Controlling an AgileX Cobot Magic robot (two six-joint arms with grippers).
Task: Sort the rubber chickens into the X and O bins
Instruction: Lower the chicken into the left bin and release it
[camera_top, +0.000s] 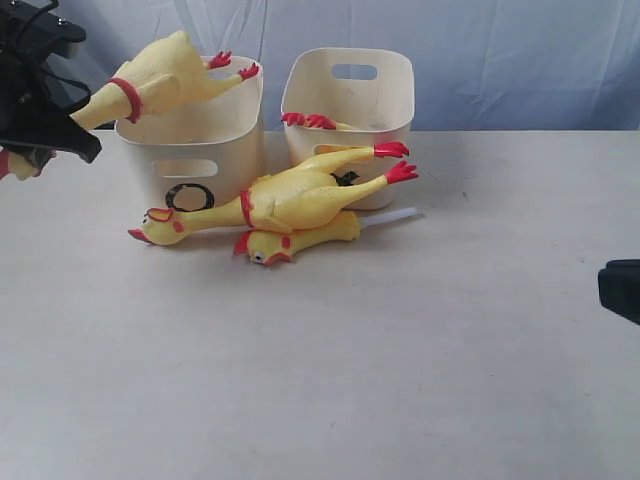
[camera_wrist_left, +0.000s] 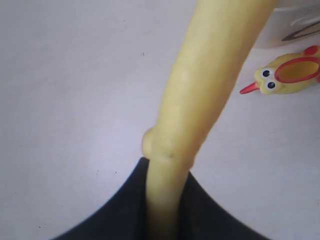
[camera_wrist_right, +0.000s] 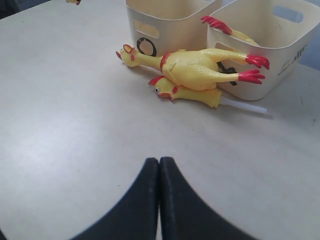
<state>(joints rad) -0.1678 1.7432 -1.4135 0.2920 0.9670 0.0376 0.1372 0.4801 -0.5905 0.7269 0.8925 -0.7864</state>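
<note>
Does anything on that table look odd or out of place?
Yes. The short chicken before the bins has a white tube poking from its rear instead of legs, and a long chicken lies on it.

A long chicken (camera_top: 290, 195) lying on a shorter chicken (camera_top: 300, 240) bars the fronts of the O bin (camera_top: 190, 150) and the X bin (camera_top: 350, 100), shutting off a low approach from the near side. A third chicken (camera_top: 165, 80), clamped in the left gripper (camera_wrist_left: 167, 167), slants over the O bin's mouth. A fourth chicken (camera_top: 308, 121) drapes its red feet on the X bin's near rim. The table (camera_top: 400, 380) lies open in front and to the right.
</note>
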